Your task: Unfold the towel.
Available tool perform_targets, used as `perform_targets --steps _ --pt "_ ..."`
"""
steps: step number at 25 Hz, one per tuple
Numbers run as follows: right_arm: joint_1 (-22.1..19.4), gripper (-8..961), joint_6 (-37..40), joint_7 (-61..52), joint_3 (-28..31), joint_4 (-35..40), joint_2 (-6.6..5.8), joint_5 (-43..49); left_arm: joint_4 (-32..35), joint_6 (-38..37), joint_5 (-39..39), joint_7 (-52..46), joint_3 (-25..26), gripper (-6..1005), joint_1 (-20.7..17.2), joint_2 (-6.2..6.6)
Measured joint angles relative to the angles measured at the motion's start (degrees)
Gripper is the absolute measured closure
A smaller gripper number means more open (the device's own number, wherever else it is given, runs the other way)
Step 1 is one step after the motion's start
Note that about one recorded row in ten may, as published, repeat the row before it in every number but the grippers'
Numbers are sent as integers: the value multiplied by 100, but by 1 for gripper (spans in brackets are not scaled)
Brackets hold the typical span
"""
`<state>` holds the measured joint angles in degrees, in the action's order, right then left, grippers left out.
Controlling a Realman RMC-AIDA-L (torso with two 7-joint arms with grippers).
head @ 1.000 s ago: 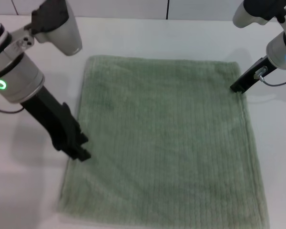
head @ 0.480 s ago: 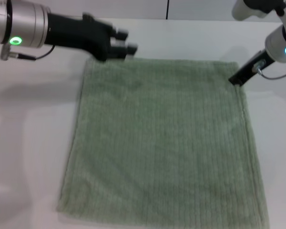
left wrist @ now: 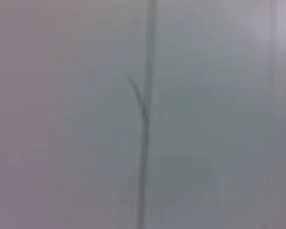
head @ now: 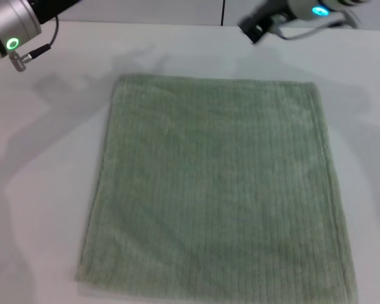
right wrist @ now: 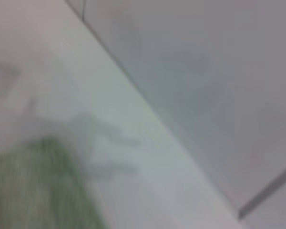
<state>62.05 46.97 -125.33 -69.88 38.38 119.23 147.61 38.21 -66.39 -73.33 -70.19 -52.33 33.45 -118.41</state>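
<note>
The towel (head: 215, 187) lies spread flat on the white table (head: 44, 164), a large pale sage-green cloth with fine ribbed lines, one layer, edges roughly straight. One corner of it shows in the right wrist view (right wrist: 33, 191). My right gripper (head: 251, 28) is raised beyond the towel's far edge, clear of the cloth and holding nothing. Of my left arm only the wrist (head: 12, 25) shows at the far left corner, lifted off the table; its gripper is out of view. The left wrist view shows only a blurred wall.
The wall panels (head: 177, 9) rise behind the table's far edge. Bare table surrounds the towel on the left, the right (head: 367, 158) and the far side. Shadows of both arms fall on the table near the towel's far corners.
Both arms have lifted up and back from the towel. The left gripper swung from the towel's left edge past its far left corner and out of view; the right left the far right corner.
</note>
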Motion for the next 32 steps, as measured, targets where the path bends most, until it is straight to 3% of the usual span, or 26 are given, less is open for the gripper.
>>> perform_targets --steps 3,5,10,14,21,26,32 --pt "-117 923 -774 44 -913 68 28 -552 -534 45 939 753 8 572 8 -10" --pt "-392 922 -1679 50 -1836 244 30 -1098 -896 64 1525 1250 14 571 22 -19" --pt "-1274 920 -4670 10 -4030 540 55 -1495 -1717 68 2743 2123 16 568 151 -19" --pt "-1879 919 -6636 -360 -4980 578 59 -1522 -1997 137 3030 2449 15 566 197 -22" --pt "-3266 916 -8300 -1631 -5002 1351 37 -1533 -2285 435 3422 2479 12 562 225 -36" --pt "-4014 735 -8969 -2189 -4679 1473 26 -1499 -2513 457 3619 2484 12 559 261 -45" --pt "-4516 466 -9494 -2728 -4164 1347 33 -1460 -2549 660 3674 2632 13 556 260 -46"
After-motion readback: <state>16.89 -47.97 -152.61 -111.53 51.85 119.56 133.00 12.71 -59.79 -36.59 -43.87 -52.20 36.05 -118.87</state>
